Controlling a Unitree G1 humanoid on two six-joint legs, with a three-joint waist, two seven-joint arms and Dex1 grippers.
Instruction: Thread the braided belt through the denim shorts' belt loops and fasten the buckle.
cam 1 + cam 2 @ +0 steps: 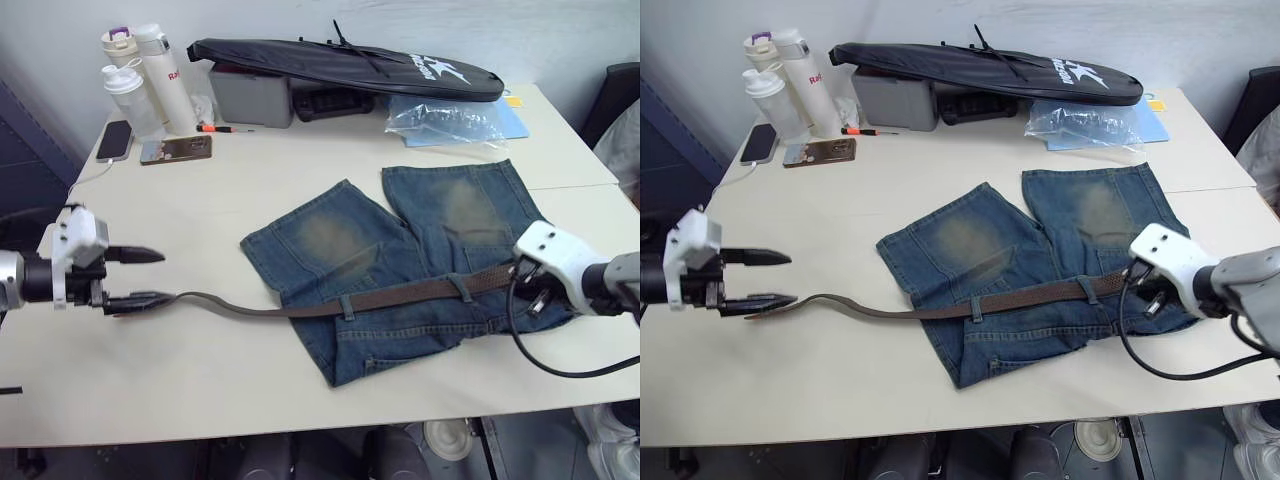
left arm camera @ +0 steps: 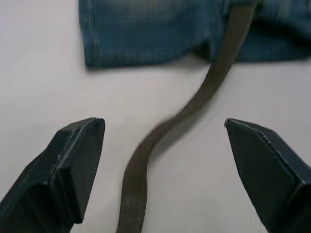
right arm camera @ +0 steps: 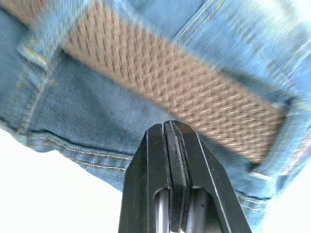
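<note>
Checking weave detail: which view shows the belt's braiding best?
The right wrist view: the belt runs across it, its weave plain, passing under denim loops on the shorts. The eye views show its whole run across the waistband to the left gripper, weave unreadable. The left wrist view shows a plain strap between open fingers.

Left arm comes in low over the table's left edge, wrist level, and the left gripper (image 1: 135, 276) has its two black fingers (image 2: 73, 165) spread wide, one above the other, pointing toward the middle of the table. Right arm reaches in from the table's right edge with its white wrist housing angled down toward the near edge, black cable looping under it. In the wrist view, the right gripper (image 3: 171, 141) has both fingers pressed flat together, nothing between them.
</note>
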